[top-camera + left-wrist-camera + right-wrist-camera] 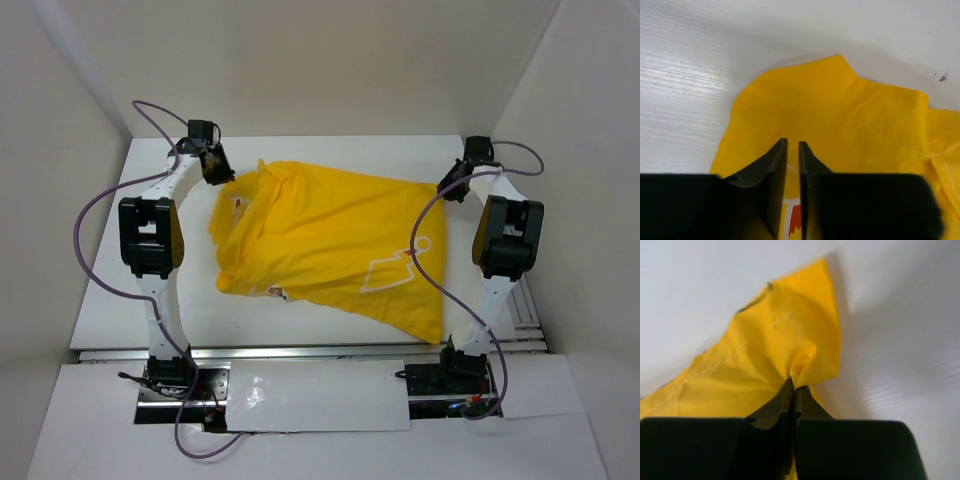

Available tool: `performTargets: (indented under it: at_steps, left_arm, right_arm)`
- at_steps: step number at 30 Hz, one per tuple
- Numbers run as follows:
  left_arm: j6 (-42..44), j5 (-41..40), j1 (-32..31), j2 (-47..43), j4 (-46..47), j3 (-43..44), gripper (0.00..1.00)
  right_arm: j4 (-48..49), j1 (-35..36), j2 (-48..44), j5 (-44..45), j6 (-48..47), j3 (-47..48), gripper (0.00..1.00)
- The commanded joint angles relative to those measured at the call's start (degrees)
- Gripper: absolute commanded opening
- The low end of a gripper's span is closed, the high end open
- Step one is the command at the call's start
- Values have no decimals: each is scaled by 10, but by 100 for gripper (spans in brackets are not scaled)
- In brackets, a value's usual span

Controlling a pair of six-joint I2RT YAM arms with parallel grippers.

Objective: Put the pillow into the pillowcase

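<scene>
The pillowcase (330,240) lies bulging on the table (105,300); the pillow is unseen, probably inside. The right gripper (795,388) pinches its far-right corner tight, likely to tug it straight. The left gripper (793,145) hovers over the far-left corner, jaws a slit apart, holding nothing.

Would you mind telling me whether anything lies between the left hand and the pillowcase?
Nothing visible does. The left hand sits directly over the pillowcase near its far left corner, jaws slightly parted, with only yellow fabric beneath. The right hand pinches the other far corner.
</scene>
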Motion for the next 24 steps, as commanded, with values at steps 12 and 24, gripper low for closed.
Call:
performTargets:
  at_steps: [12,24]
  left_arm:
    - [10,53,-3,58,11,37,94]
    - [-7,76,-34,108,35,48,96]
  right_arm:
    - [66,35,-135,138,-219,94,0]
    - [52,35,-99,143,-243,118,0]
